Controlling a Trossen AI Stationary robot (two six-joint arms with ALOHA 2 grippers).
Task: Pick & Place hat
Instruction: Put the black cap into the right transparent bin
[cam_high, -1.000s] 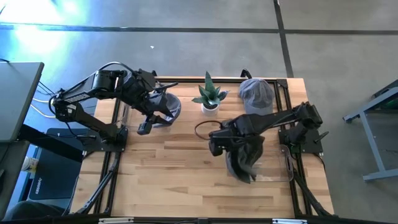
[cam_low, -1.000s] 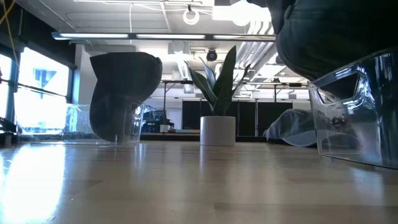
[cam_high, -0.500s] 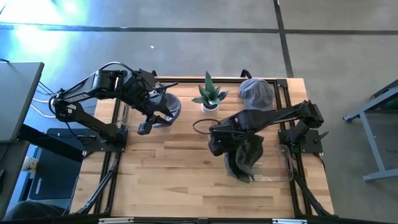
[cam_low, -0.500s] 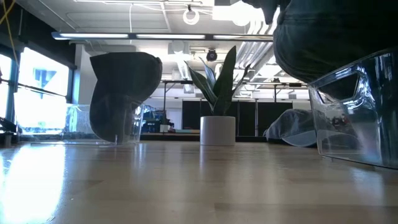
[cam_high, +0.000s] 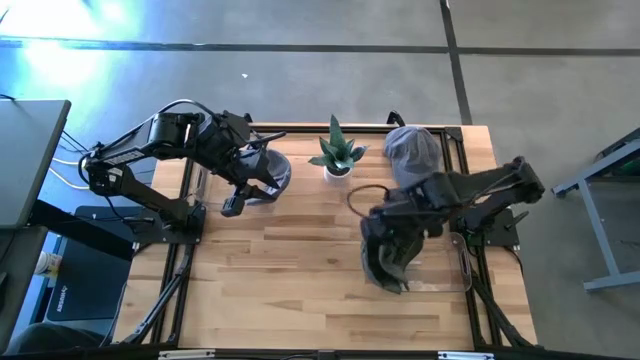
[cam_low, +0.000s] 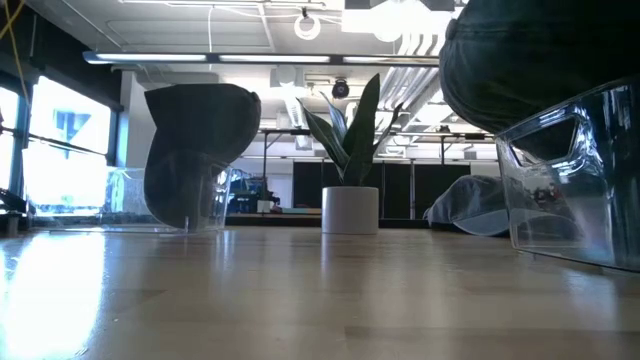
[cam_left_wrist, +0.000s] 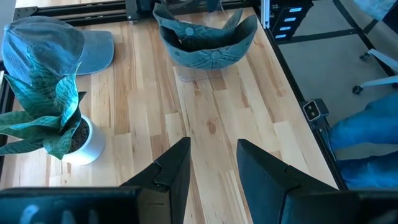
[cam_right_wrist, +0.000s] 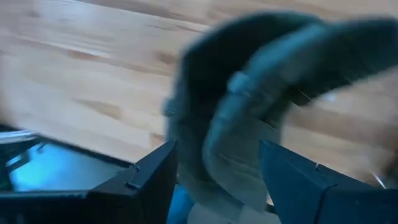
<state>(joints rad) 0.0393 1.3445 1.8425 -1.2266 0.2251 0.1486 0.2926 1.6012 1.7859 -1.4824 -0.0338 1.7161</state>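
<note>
One dark hat (cam_high: 388, 255) lay draped over the clear bin (cam_high: 462, 268) on my right; the right gripper (cam_right_wrist: 214, 171) stood spread above it, apparently free; the left gripper (cam_left_wrist: 211, 163) hung parted near the plant (cam_high: 336, 152)

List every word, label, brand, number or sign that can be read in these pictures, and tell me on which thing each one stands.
No text can be read in any view.
Dark hat on the clear bin: no logo or writing shows.
Grey cap and white plant pot: plain, no marking visible.
Small device beside the table: it carries a mark, too small to read.
</note>
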